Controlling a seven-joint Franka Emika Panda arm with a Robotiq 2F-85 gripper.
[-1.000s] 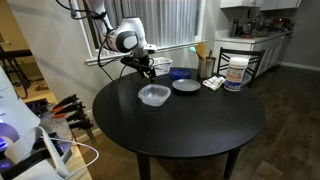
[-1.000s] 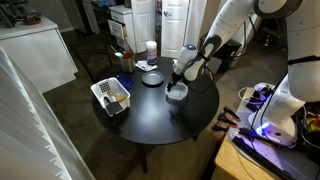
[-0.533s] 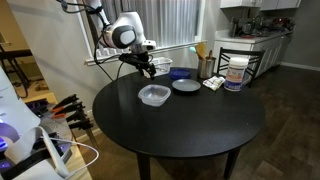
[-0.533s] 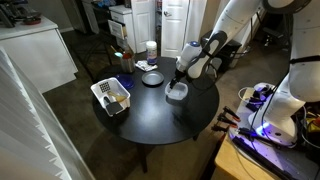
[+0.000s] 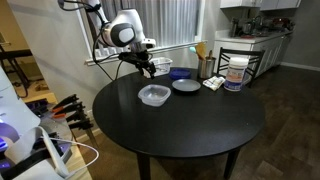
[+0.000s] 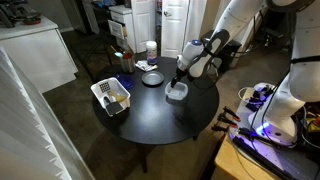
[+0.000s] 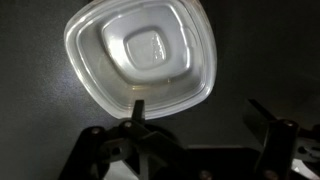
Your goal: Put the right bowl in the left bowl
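A clear squarish bowl [image 7: 140, 55] with rounded corners sits on the black round table, in both exterior views [image 5: 153, 95] [image 6: 177, 92]. I see only this one clear bowl shape. A separate rounder clear bowl does not show, and I cannot tell whether one is nested with it. My gripper [image 7: 200, 115] is open and empty. It hovers a little above the bowl's far edge [image 5: 148, 68] [image 6: 181, 75], one finger over the rim and the other over bare table.
A dark round dish [image 5: 185, 86] [image 6: 151, 79] lies beside the clear bowl. A white tub [image 5: 236, 72], a utensil holder [image 5: 204, 68] and a blue item [image 5: 180, 72] stand at the table's back. A white basket [image 6: 112, 97] holds items near one edge.
My gripper has risen a little above the clear bowl, staying open. The bowl has not moved.
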